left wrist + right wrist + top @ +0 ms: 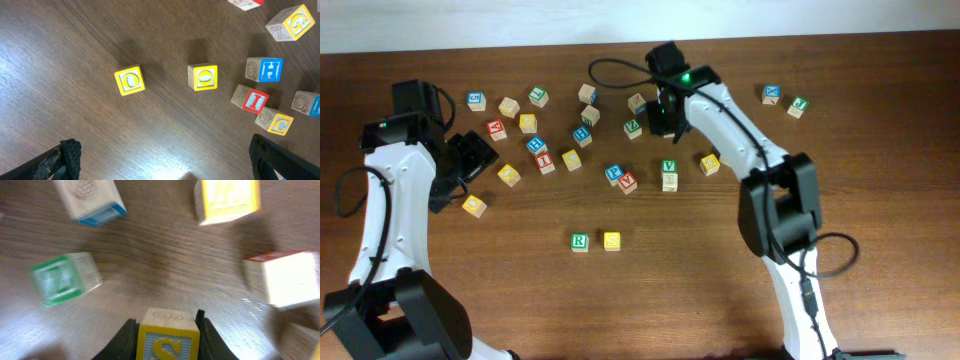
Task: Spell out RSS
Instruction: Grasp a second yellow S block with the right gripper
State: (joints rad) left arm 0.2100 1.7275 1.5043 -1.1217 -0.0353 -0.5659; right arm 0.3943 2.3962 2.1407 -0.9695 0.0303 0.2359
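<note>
Evidently, second S cube point(167, 339) is clamped in right gripper point(166, 324), bottom centre, wanted beside R cube point(579, 241) and first S point(611, 240); left gripper point(165, 150) held wide apart.

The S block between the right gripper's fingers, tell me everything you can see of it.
The S block is a pale wooden cube. The face toward the camera has a yellow frame around a light blue field with a yellow S, cut off by the picture's lower edge. Its upper side is bare wood with a faint stamped mark. It sits upright in the right gripper, whose dark fingers press both its sides. It is held clear of the table.
</note>
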